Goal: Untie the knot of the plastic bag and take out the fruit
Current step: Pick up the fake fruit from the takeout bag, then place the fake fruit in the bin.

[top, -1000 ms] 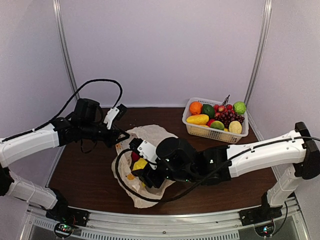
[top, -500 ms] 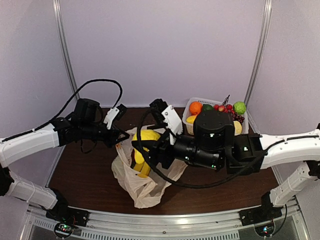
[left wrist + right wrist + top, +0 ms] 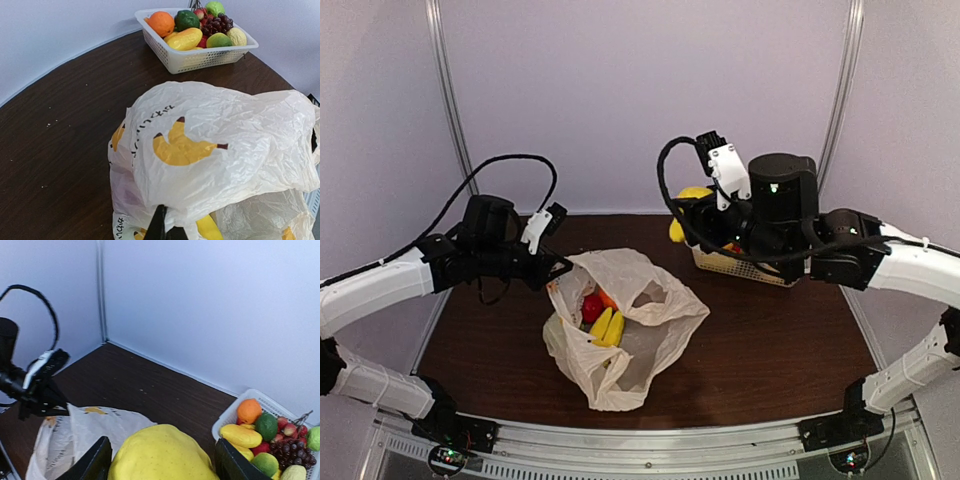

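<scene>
**Open bag at mid-desk; one fruit held aloft at right.**
Left pincer is closed tight on the bag's rear-left rim, holding it up. The mouth gapes, showing bananas and a red fruit inside. Right pincer, raised near the back wall, has its jaws spread and clamped around a round yellow fruit. It hangs just left of the filled basket.

The plastic bag lies mid-table, its mouth gaping upward and free from above. The left gripper, clamped on the far-left rim, blocks that side. Bare table lies open right of the bag, while far right the right gripper, clasping a yellow fruit, hangs by the crowded basket's left edge.
</scene>
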### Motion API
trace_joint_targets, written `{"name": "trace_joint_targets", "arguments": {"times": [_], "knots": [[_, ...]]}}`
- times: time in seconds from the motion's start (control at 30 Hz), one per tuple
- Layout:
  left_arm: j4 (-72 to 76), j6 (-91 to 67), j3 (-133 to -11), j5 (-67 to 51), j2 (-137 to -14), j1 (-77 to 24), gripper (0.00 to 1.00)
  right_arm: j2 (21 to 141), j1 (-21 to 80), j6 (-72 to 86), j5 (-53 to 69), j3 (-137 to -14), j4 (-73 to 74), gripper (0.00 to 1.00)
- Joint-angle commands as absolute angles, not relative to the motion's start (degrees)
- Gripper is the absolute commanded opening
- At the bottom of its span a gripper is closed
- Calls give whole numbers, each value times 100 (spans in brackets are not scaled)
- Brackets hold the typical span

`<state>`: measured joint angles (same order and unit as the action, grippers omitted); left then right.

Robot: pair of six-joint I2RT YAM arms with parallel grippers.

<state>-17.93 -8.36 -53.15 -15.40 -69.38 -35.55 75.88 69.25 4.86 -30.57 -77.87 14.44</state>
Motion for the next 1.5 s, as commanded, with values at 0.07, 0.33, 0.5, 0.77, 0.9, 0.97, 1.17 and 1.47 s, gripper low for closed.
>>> {"name": "trace_joint_targets", "arguments": {"times": [0.07, 0.33, 0.5, 0.77, 0.9, 0.97, 1.17, 1.47], "knots": [[-1627, -974, -5310, -1164, -6674, -3283, 0, 7568, 5208, 598, -2959, -7573, 2435, 59], [-1813, -932, -5406, -983, -6868, -3270, 0, 8458, 3053, 516, -2085, -7598, 1750, 58], [-1812, -981, -5429, -1178, -6963, -3270, 0, 9474, 2329, 392, -1965, -8149, 1476, 58], [-1811, -984, -5435, -1232, -6876, -3270, 0, 10827, 1859, 80, -1848, -9010, 1466, 58], [-1815, -980, -5440, -1227, -6856, -3270, 0, 11026, 1846, 174, -1852, -9069, 1554, 58], [-1816, -984, -5445, -1243, -6875, -3270, 0, 10963, 1846, 249, -1790, -8841, 1444, 58], [-1820, -995, -5456, -1360, -6957, -3270, 0, 10869, 1854, 449, -1548, -8531, 1295, 59], [-1831, -1010, -5458, -1371, -6996, -3270, 0, 10910, 1854, 623, -1572, -8240, 1200, 63]]}}
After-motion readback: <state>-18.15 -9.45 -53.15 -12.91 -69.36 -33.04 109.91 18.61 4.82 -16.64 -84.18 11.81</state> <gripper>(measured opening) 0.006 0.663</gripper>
